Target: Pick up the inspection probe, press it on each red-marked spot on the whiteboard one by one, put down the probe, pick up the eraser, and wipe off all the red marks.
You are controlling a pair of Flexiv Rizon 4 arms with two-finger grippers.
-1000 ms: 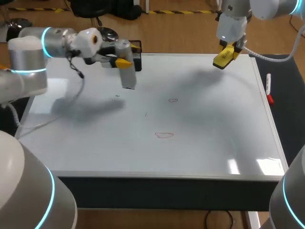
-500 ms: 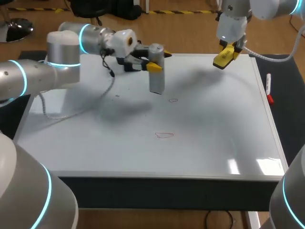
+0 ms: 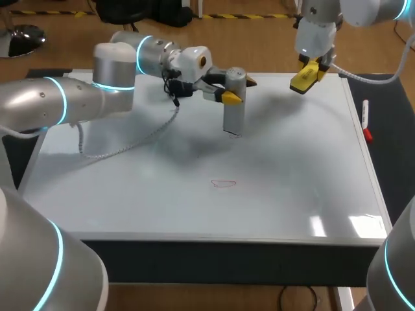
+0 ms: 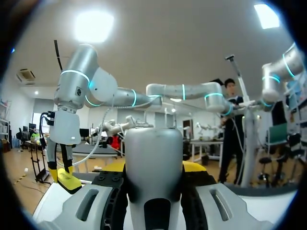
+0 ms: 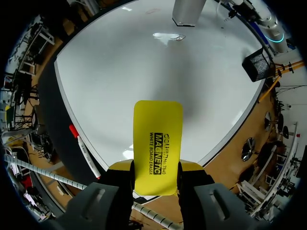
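My left gripper (image 3: 238, 89) is shut on the grey cylindrical probe (image 3: 233, 107), which stands upright over the middle of the whiteboard (image 3: 130, 194). The probe's lower end hangs at the far red mark and partly hides it in the head view; whether it touches is unclear. A second red mark (image 3: 223, 183) lies nearer the front. In the left wrist view the probe (image 4: 153, 158) fills the gap between the fingers. My right gripper (image 3: 310, 72) holds the yellow eraser (image 3: 305, 79) above the board's far right corner. The right wrist view shows the eraser (image 5: 157, 143) clamped between its fingers.
A marker pen with a red cap (image 3: 366, 122) lies along the board's right edge, also in the right wrist view as the pen (image 5: 82, 146). A black mesh basket (image 5: 256, 64) stands at the board's far edge, left of its middle, beyond the left arm.
My left arm has carried the probe to the right, from the board's far left over to the far red mark. The right arm and eraser have not moved.
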